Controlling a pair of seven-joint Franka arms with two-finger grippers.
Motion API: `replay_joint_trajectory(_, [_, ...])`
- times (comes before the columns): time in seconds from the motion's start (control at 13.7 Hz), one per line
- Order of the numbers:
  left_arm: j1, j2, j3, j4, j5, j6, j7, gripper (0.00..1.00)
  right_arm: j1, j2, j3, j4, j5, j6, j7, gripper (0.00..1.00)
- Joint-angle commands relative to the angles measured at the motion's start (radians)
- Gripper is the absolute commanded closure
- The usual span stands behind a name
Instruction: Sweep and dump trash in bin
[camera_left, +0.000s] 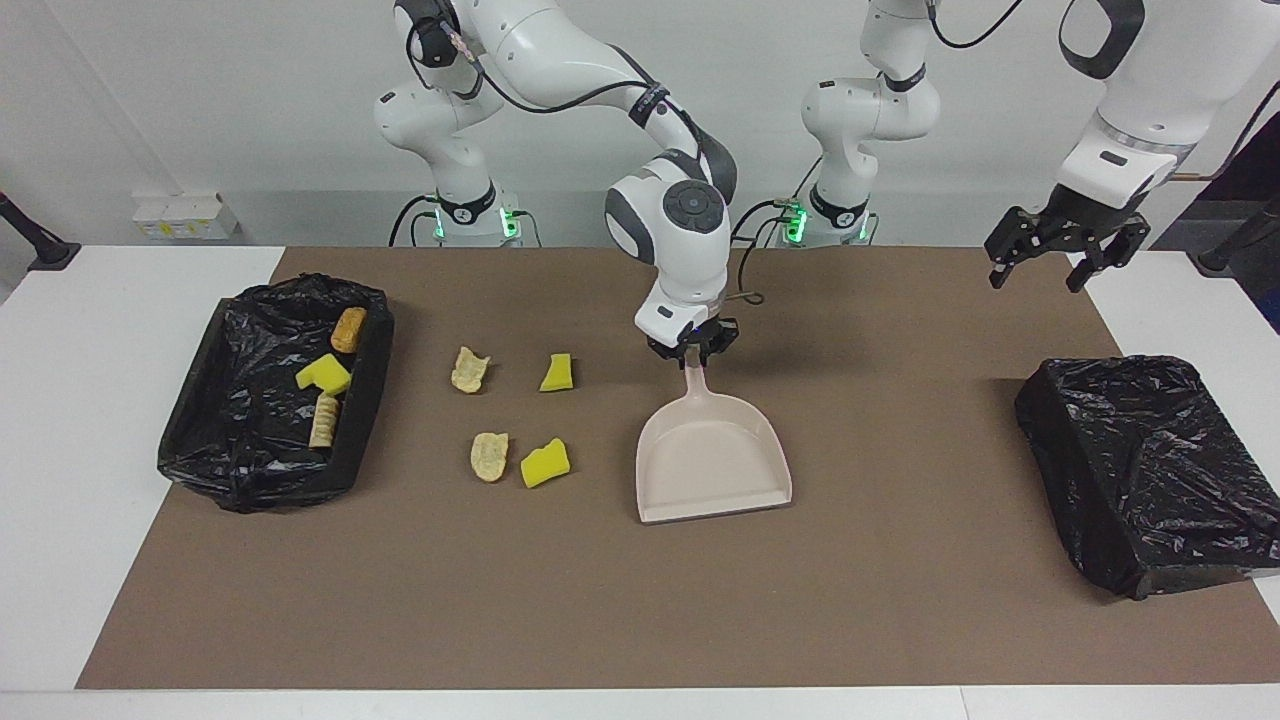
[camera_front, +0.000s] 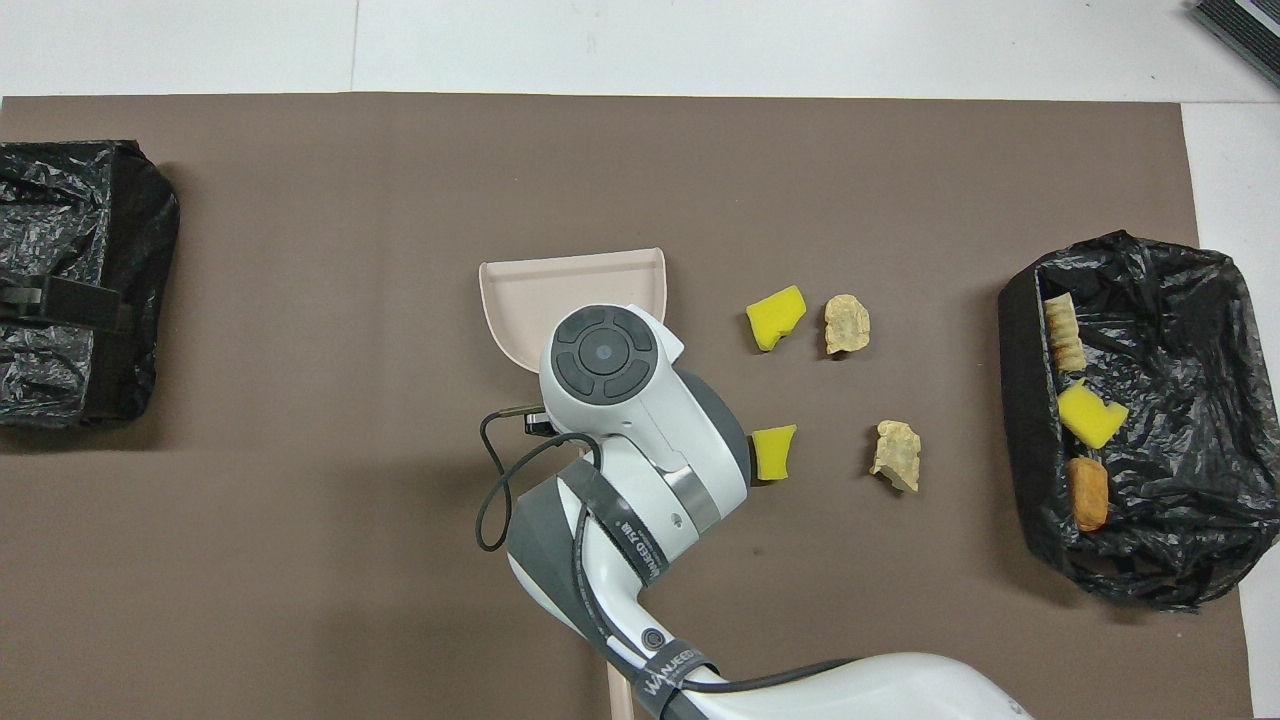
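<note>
- We see the brown table mat (camera_left: 900, 600) carrying two black-bagged rectangular bins, one (camera_left: 275, 390) at the right arm's end, one (camera_left: 1150, 470) at the left arm's.
- The right gripper (camera_left: 693, 348) pinches the handle of the beige plastic dustpan (camera_left: 712, 455), which rests mid-mat.
- The left gripper (camera_left: 1065, 245) waits spread wide, holding nothing.
- We count seven trash scraps (camera_front: 776, 318): four on the mat between dustpan and bin, three inside that bin.
- The right arm's band reads "WANJEED".

Counts: 2 arms w/ 2 grippers. 1 dustpan (camera_left: 712, 455). 2 black-lined bins (camera_left: 200, 440) (camera_left: 1150, 480). 1 brown mat (camera_left: 900, 600). Trash: 7 scraps total, 4 on mat (2 yellow sponge (camera_left: 545, 463), 2 tan bread (camera_left: 489, 456)), 3 in one bin (1 sponge, 2 bread).
</note>
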Motion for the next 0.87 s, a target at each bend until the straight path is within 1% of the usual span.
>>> replay_joint_trajectory(0.0, [0.016,-0.013,-0.01,-0.006,0.015,-0.004,0.016,0.0,-0.012,0.013,0.005,0.018,0.0,0.017,0.005,0.86])
replay_joint_trajectory(0.07, [0.016,-0.013,-0.01,-0.006,0.015,-0.004,0.016,0.0,-0.012,0.013,0.005,0.018,0.002,0.025,-0.003,0.72])
replay_joint_trajectory(0.15, [0.014,-0.013,-0.01,-0.006,0.015,-0.004,0.014,0.0,-0.014,0.013,0.005,0.009,-0.001,0.054,-0.004,0.64])
replay_joint_trajectory(0.22, [0.014,-0.013,-0.01,-0.006,0.015,-0.005,0.016,0.0,-0.016,0.013,0.005,0.0,-0.006,0.066,-0.003,0.41])
replay_joint_trajectory(0.29, [0.015,-0.013,-0.01,-0.006,0.015,-0.005,0.016,0.0,-0.013,0.012,0.005,0.001,-0.02,0.054,-0.004,0.0])
replay_joint_trajectory(0.44, [0.014,-0.013,-0.01,-0.006,0.015,-0.004,0.016,0.0,-0.005,0.005,0.002,0.004,-0.052,0.044,-0.007,0.0])
replay_joint_trajectory(0.58, [0.014,-0.013,-0.01,-0.006,0.015,-0.002,0.014,0.0,-0.017,-0.027,-0.003,0.001,-0.069,0.034,-0.013,0.0])
replay_joint_trajectory(0.66, [0.014,-0.013,-0.01,-0.006,0.015,-0.002,0.014,0.0,-0.035,-0.051,-0.007,0.0,-0.069,0.016,-0.041,0.0])
replay_joint_trajectory(0.8, [0.015,-0.013,-0.01,-0.006,0.015,0.001,0.016,0.0,-0.113,-0.128,-0.007,-0.003,-0.07,-0.039,-0.122,0.0])
